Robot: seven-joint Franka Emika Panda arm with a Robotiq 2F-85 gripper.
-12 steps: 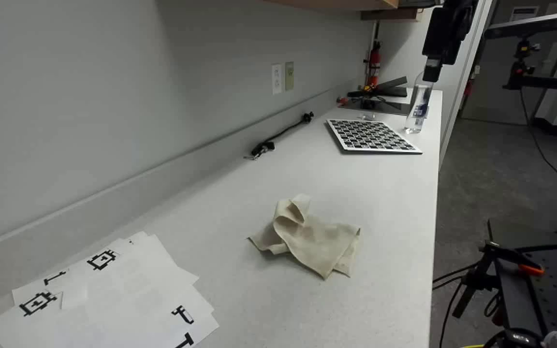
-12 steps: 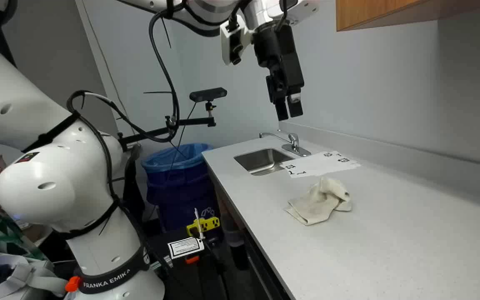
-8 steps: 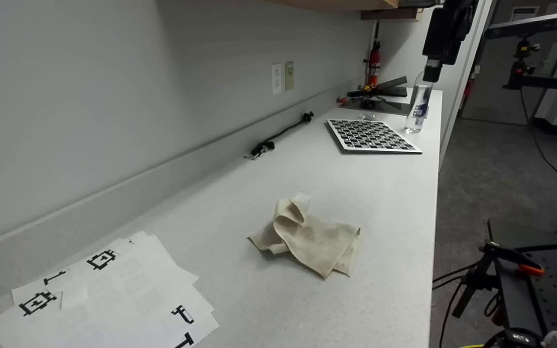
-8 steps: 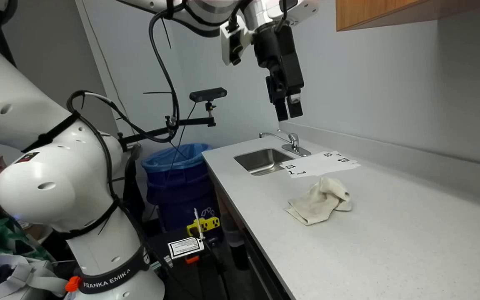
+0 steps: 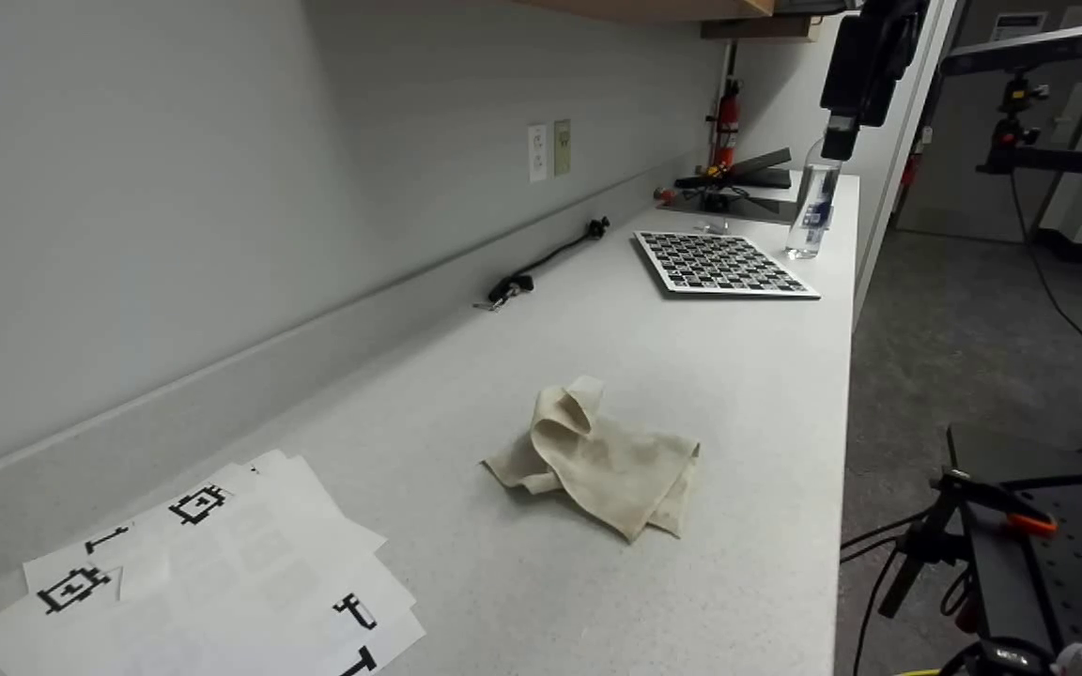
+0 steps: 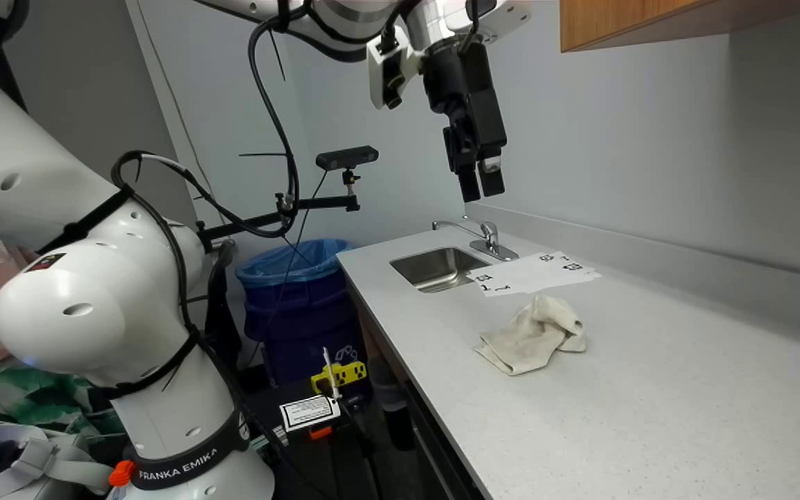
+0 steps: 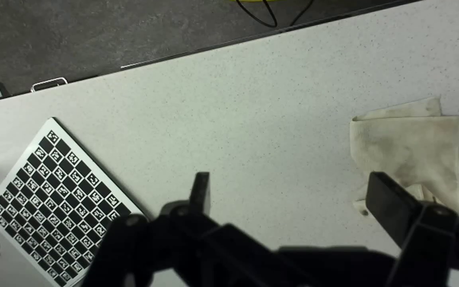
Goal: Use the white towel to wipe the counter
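The off-white, stained towel lies crumpled on the light speckled counter in both exterior views point(image 5: 616, 469) point(image 6: 528, 344), with one fold standing up. It also shows at the right of the wrist view point(image 7: 412, 143), partly hidden behind a finger. The counter point(image 5: 719, 376) also shows in the other views point(image 6: 650, 417) point(image 7: 253, 119). My gripper point(image 6: 480, 186) hangs high above the counter, pointing down, well apart from the towel. In the wrist view the gripper point(image 7: 290, 175) is open, its jaws wide apart with only bare counter showing between them.
A checkered board point(image 5: 724, 265) and a clear bottle point(image 5: 813, 207) stand at the counter's far part. Marker sheets point(image 6: 532, 274) lie beside the sink point(image 6: 435, 269) and faucet point(image 6: 489, 239). A black cable point(image 5: 513, 284) lies along the wall. A wooden cabinet point(image 6: 650, 21) hangs overhead.
The arm, gripper and towel have not visibly moved. Pink and green clothing at the left edge of an exterior view has shifted.
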